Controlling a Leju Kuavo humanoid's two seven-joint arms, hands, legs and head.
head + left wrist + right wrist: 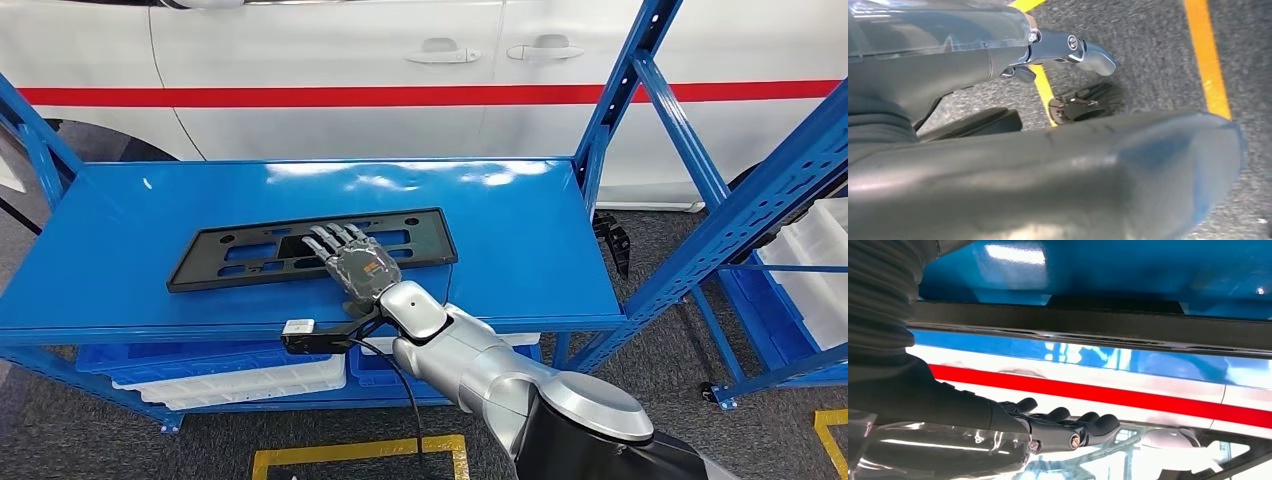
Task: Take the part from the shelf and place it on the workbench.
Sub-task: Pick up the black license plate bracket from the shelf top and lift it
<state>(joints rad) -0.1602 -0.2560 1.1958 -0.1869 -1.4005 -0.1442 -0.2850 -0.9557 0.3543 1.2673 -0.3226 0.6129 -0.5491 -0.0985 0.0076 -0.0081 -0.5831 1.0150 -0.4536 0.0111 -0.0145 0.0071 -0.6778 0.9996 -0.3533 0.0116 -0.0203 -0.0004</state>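
The right hand (356,262) is lying spread over the black part (250,258) on the shelf (120,230), so it should be curling under the near edge before lifting

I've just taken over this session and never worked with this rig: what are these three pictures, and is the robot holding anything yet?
This is a humanoid robot with two silver arms and many-fingered hands. The head view looks down from its body onto a glossy blue metal shelf standing before a white car with a red stripe. A flat black plastic rectangular frame with cut-outs lies on the shelf. The right hand reaches over the frame with its fingers stretched out flat; nothing is gripped yet. The right wrist view shows the same fingers near the frame's edge. The left wrist view looks down at grey floor with yellow tape lines.
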